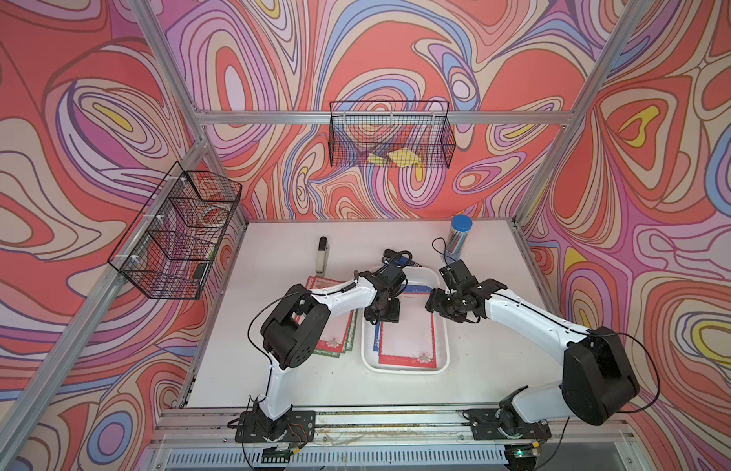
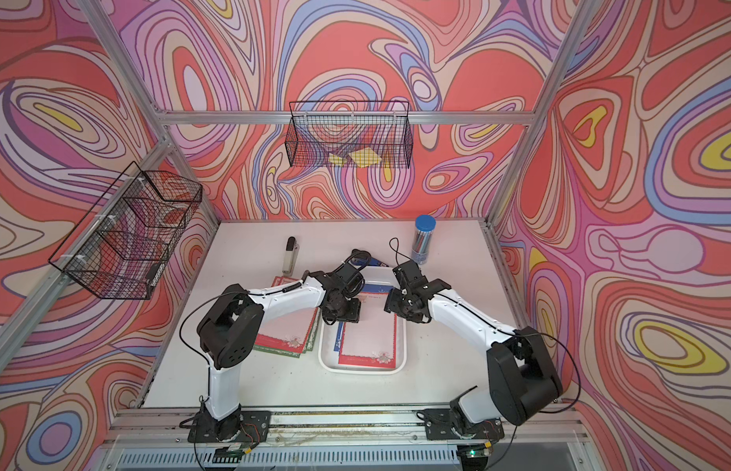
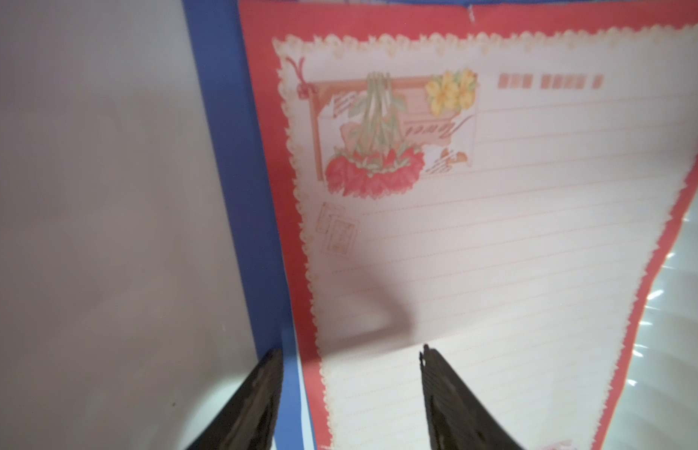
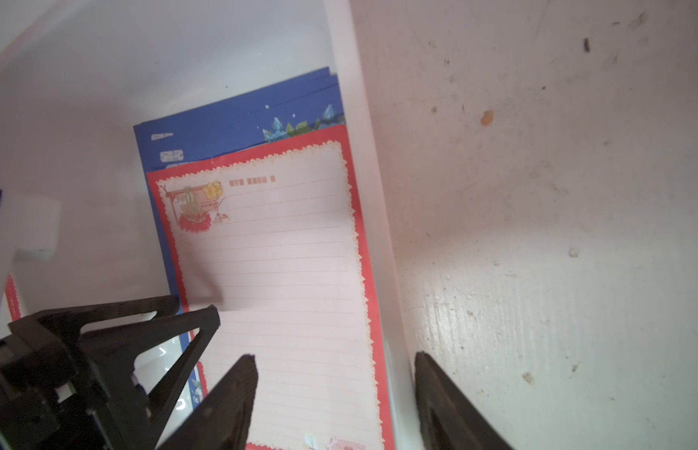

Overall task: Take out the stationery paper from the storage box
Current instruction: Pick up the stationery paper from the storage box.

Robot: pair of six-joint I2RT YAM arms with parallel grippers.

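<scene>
Swirling red, pink and purple patterns cover the walls around a white desk (image 1: pixel 315 387) framed in aluminium bars. Near the middle of the desk lies a shallow white plastic storage box (image 1: pixel 404 370) with rounded corners and a raised rim. Stationery paper rests inside it: a thin, lined red-bordered sheet (image 1: pixel 406 334) with a floral corner lies on top. Blue-bordered sheets (image 4: pixel 223 120) lie beneath, showing past its far end and left edge. Just left of the box, loose sheets (image 1: pixel 335 338) with red and green borders lie stacked on the desk, partly under the left arm.

The left tool (image 3: pixel 351 348) points down over the far left part of the box, its jaws apart and holding nothing. In the left wrist view one finger is over the blue edge and the other over the red-bordered sheet; whether either touches the paper cannot be told. The right tool (image 4: pixel 335 355) hovers at the box's right side, also wide open and empty. It straddles the rim, with one finger above the sheet and one above bare desk.

Towards the back of the desk stand a clear cylindrical container with a blue lid (image 1: pixel 459 236) and a beige and black stapler (image 1: pixel 322 255). A black wire mesh basket (image 1: pixel 390 134) on the rear wall holds small yellow paper notes (image 1: pixel 400 157). A second wire basket (image 1: pixel 176 232) hangs on the left wall.
</scene>
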